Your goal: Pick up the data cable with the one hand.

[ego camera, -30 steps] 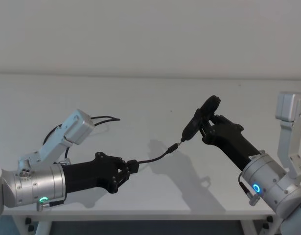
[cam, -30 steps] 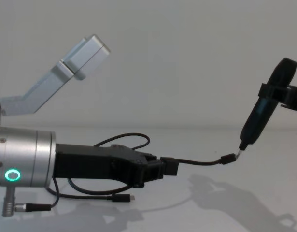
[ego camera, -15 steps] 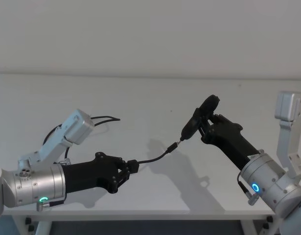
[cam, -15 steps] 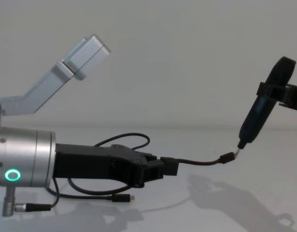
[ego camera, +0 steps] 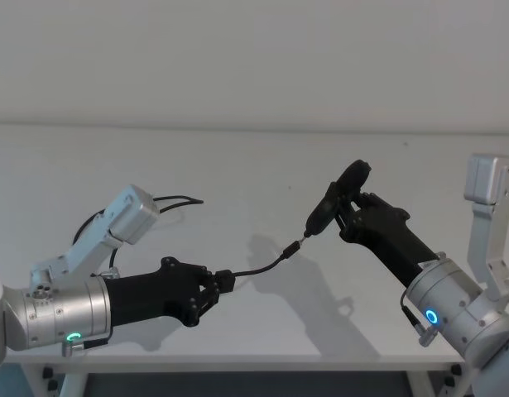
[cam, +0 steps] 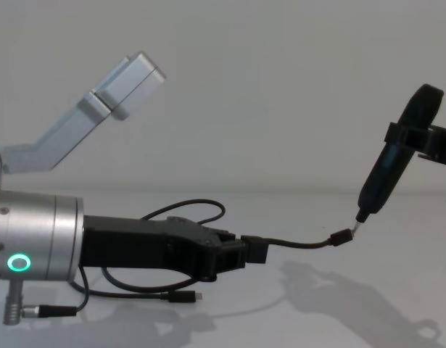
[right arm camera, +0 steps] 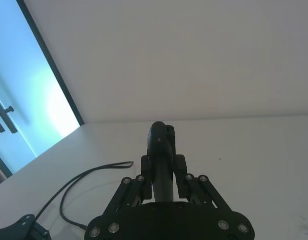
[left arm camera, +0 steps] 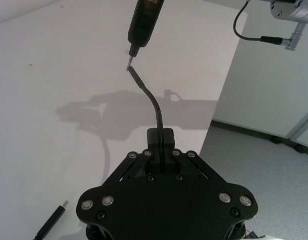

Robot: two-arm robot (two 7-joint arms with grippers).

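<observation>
- A white tabletop (ego camera: 237, 165) runs back to a plain pale wall; a blue-lit glass pane shows at the side in the right wrist view.
- The left gripper (ego camera: 214, 285) reaches forward low over the tabletop, its fingers closed on the data cable a little behind one connector — the cable's end arcs up and away from it in the air.
- That end of the cable, a small connector (cam: 342, 237), meets the metal tip of a dark pen tool (ego camera: 333, 203).
- The right gripper (ego camera: 353, 217) holds that tool clamped between its fingers, tilted tip-down toward the left gripper.
- The rest of the cable (cam: 180, 211) lies looped on the tabletop behind and under the left arm — one plug (cam: 185, 296) rests flat below the left gripper, not held by anything.
</observation>
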